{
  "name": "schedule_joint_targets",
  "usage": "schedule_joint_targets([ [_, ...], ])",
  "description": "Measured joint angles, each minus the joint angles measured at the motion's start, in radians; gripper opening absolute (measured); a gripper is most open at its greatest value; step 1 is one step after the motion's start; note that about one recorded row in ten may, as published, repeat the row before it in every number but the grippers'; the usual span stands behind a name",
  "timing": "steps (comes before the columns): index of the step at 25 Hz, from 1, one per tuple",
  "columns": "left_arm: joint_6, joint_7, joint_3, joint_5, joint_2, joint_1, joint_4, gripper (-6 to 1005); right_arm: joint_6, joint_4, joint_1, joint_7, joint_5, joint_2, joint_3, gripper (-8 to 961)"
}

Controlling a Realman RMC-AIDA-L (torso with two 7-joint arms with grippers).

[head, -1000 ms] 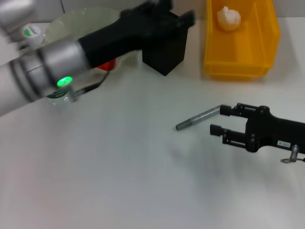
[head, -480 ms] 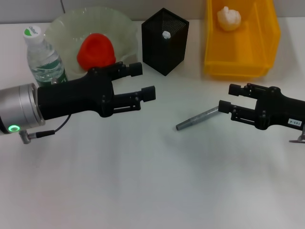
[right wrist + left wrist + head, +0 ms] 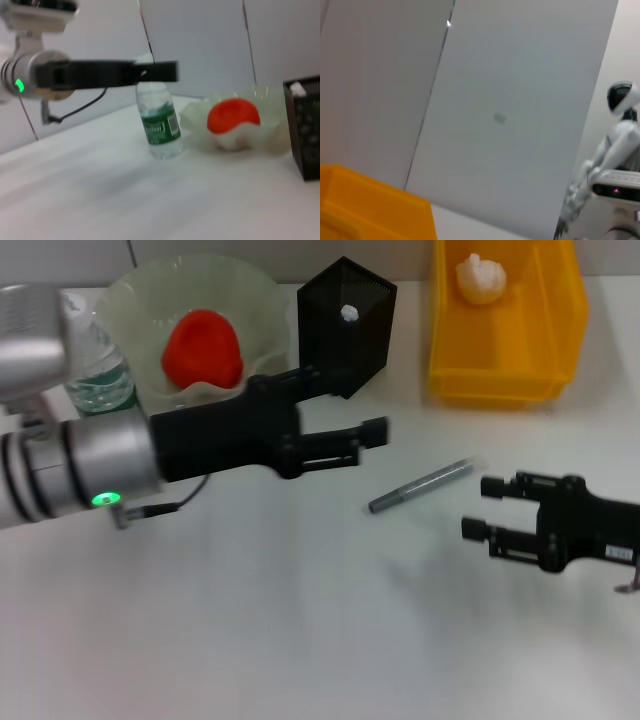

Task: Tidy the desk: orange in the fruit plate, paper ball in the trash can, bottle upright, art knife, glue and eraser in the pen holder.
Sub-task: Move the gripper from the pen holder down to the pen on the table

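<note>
The right gripper (image 3: 482,507) sits nearest, low over the table (image 3: 300,620), its 2 fingers spread apart and holding nothing. Just beyond its fingertips lies the art knife (image 3: 420,485), a slim grey stick flat on the table, long axis running diagonally: one end points toward the yellow bin (image 3: 505,325), the other toward the table's near left. It is close to the right gripper but not between its fingers. Bare tabletop spreads around the knife on every side.

The left gripper (image 3: 350,410) hovers left of the knife, its 2 fingers parted and empty, pointing toward the right side.

Farther back stand the black mesh pen holder (image 3: 348,325), the fruit plate (image 3: 255,300) with the orange (image 3: 203,347) in it, and the bottle (image 3: 159,122), upright. The paper ball (image 3: 480,278) rests in the yellow bin.
</note>
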Motion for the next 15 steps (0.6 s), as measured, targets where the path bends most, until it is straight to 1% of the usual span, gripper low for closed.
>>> schedule_joint_targets([
  [1, -0.054, 0.0, 0.017, 0.009, -0.02, -0.029, 0.001, 815, 0.002, 0.0, -0.008, -0.009, -0.006, 0.001, 0.002, 637],
  [3, -0.095, -0.003, 0.046, 0.022, -0.025, -0.06, -0.003, 815, -0.001, 0.004, -0.036, -0.045, -0.007, 0.005, 0.033, 636],
  [5, -0.129, -0.016, 0.078, 0.03, -0.026, -0.092, -0.01, 815, -0.004, 0.006, -0.041, -0.052, -0.007, 0.005, 0.047, 635],
  [6, -0.134, -0.018, 0.081, 0.03, -0.026, -0.095, -0.01, 815, -0.006, 0.006, -0.043, -0.055, -0.006, 0.005, 0.056, 634],
  [8, -0.133, -0.019, 0.079, 0.028, -0.026, -0.092, -0.006, 815, -0.023, 0.003, -0.042, -0.035, -0.005, 0.005, 0.092, 633],
  [9, -0.133, -0.019, 0.079, 0.028, -0.026, -0.092, -0.006, 815, -0.023, 0.003, -0.042, -0.035, -0.005, 0.005, 0.092, 632],
  [11, -0.101, -0.011, 0.06, 0.025, -0.019, -0.064, -0.002, 815, -0.045, -0.013, -0.031, 0.019, -0.004, 0.003, 0.114, 631],
  [12, -0.079, -0.003, 0.046, 0.025, -0.015, -0.049, -0.001, 815, -0.053, -0.035, -0.022, 0.065, -0.005, 0.001, 0.117, 631],
  [13, -0.061, 0.006, 0.034, 0.026, -0.012, -0.034, -0.001, 815, -0.069, -0.1, 0.003, 0.176, -0.026, -0.003, 0.113, 630],
  [14, -0.061, 0.006, 0.034, 0.026, -0.012, -0.034, -0.001, 815, -0.069, -0.1, 0.003, 0.176, -0.026, -0.003, 0.113, 630],
  [15, -0.023, 0.037, 0.015, 0.028, -0.002, 0.0, -0.004, 815, -0.086, -0.15, 0.022, 0.246, -0.056, -0.005, 0.11, 629],
])
